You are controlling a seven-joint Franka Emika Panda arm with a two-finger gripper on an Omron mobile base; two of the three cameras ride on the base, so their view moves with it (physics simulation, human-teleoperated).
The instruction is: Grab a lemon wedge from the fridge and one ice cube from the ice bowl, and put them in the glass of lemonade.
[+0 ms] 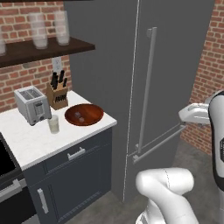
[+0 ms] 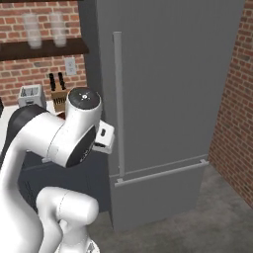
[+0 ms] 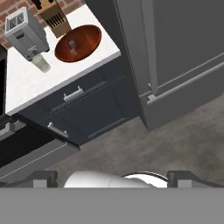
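A robot arm is facing the closed fridge (image 1: 175, 70), its lemon wedge presumably hiding inside, while the ice bowl (image 1: 84, 114) and the glass of lemonade (image 1: 54, 124) are sitting on the white table (image 1: 26, 140) beside a toaster (image 1: 31, 105). The risk: misjudging the long door handle (image 1: 146, 87) and sliding off it, or swinging the door into the arm. The tool (image 3: 112, 177) is standing wide open, holding and touching nothing.
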